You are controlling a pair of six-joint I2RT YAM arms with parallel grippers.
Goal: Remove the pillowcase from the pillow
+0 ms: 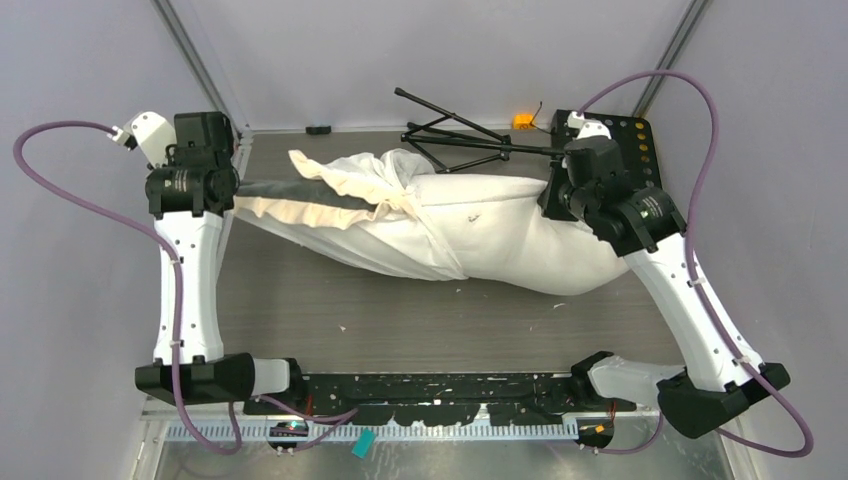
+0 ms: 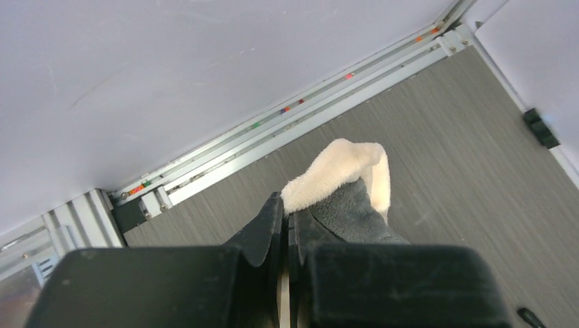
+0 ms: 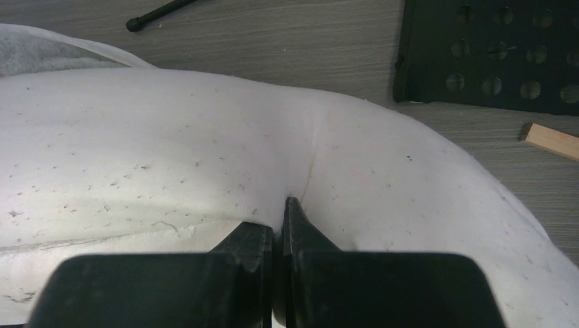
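Pillowcase (image 1: 340, 215) is bunched leftward above the tabletop (image 1: 400, 320), covering only the left part of the pillow (image 1: 530, 235). Left claw (image 2: 287, 212) pinches its grey plush edge; right claw (image 3: 278, 212) is pressed onto a fold of pillow (the anchor). Pull left, low and steady, with the right grip held firm.

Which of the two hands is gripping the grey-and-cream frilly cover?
The left hand, shut on the pillowcase; the right hand pinches the plain white pillow instead.
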